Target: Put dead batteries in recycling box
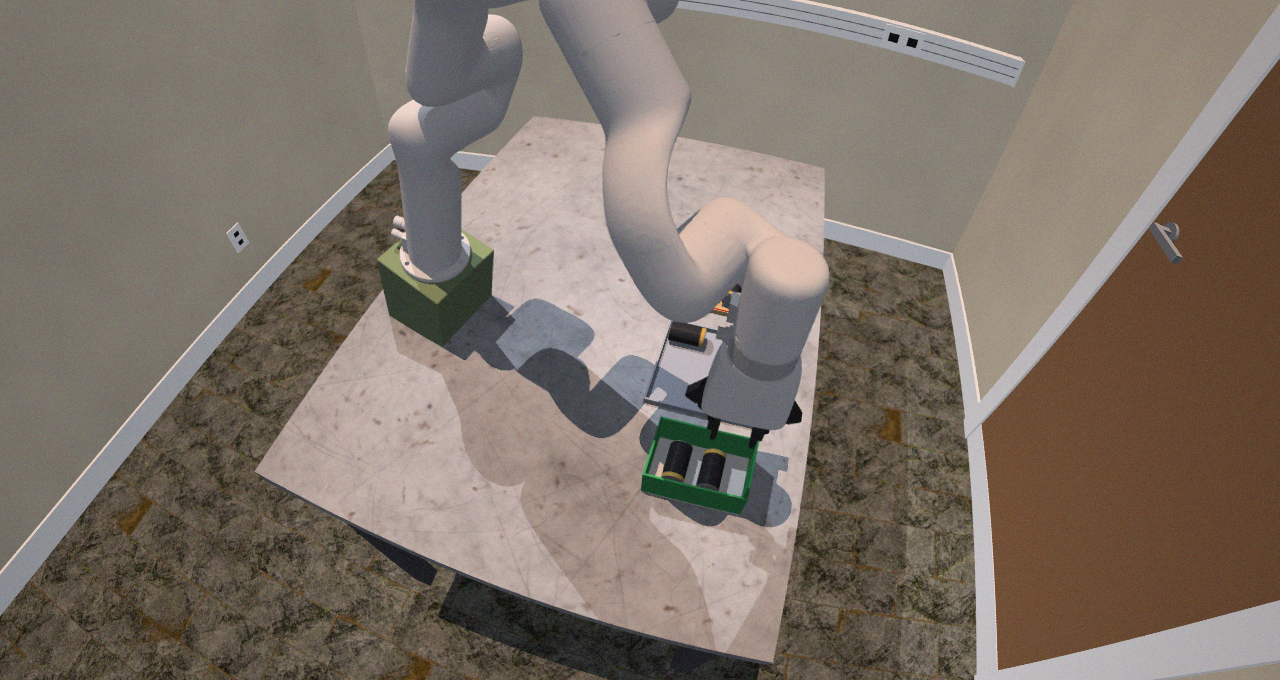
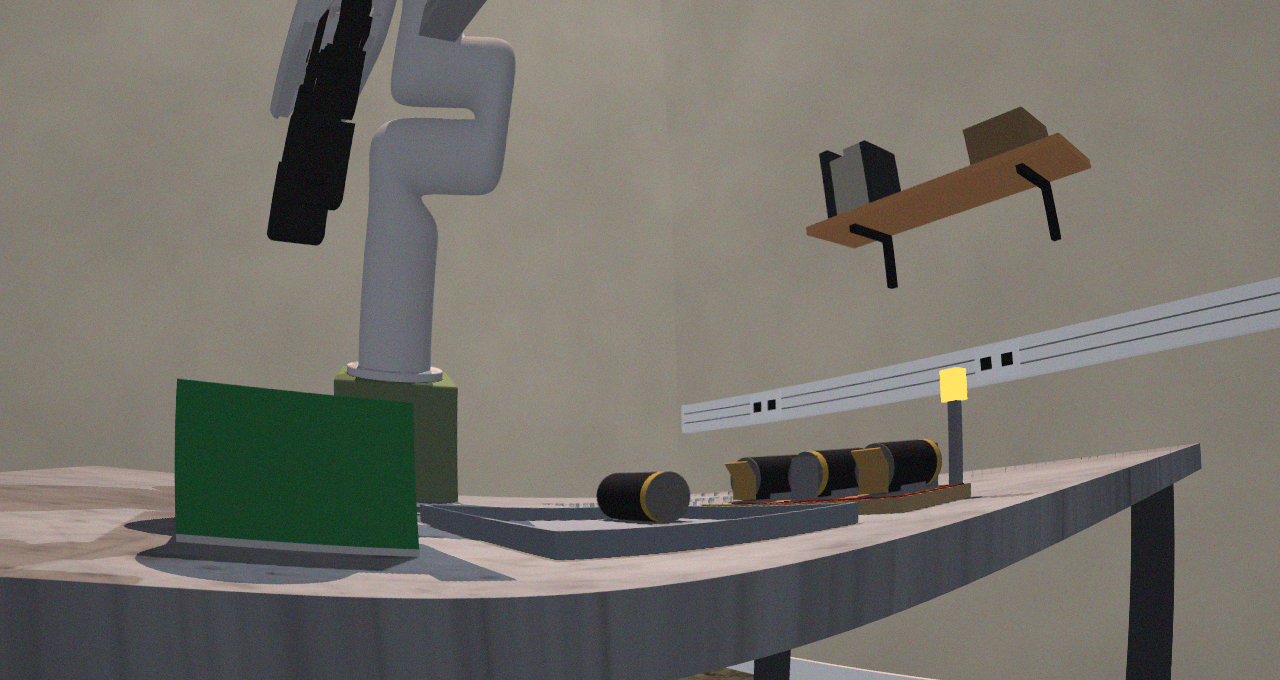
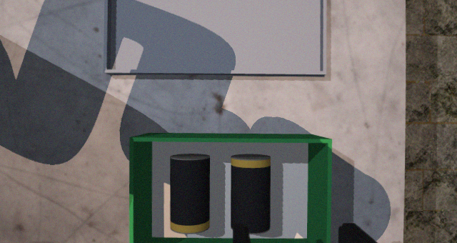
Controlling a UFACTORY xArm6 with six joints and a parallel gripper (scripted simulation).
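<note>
The green recycling box (image 1: 693, 495) (image 2: 295, 461) (image 3: 228, 138) stands upright near the table's right edge. Two black batteries lie side by side in it, one on the left (image 1: 677, 460) (image 3: 189, 193) and one on the right (image 1: 711, 467) (image 3: 250, 196). My gripper (image 1: 733, 431) (image 2: 295, 228) (image 3: 298, 237) hangs above the box, open and empty. One loose battery (image 1: 687, 334) (image 2: 642, 495) lies in the grey tray (image 1: 666, 380) (image 2: 626, 540) (image 3: 214, 21). Three batteries (image 2: 769, 474) (image 2: 827, 468) (image 2: 904, 461) sit in the holder. The bulb (image 2: 953, 384) glows yellow. In the top view the arm hides most of the holder.
The arm's green pedestal (image 1: 435, 295) (image 2: 438, 425) stands at the table's back left. The table's right edge runs close beside the box, with the floor (image 3: 428, 93) beyond it. A wall shelf (image 2: 939, 192) hangs far off.
</note>
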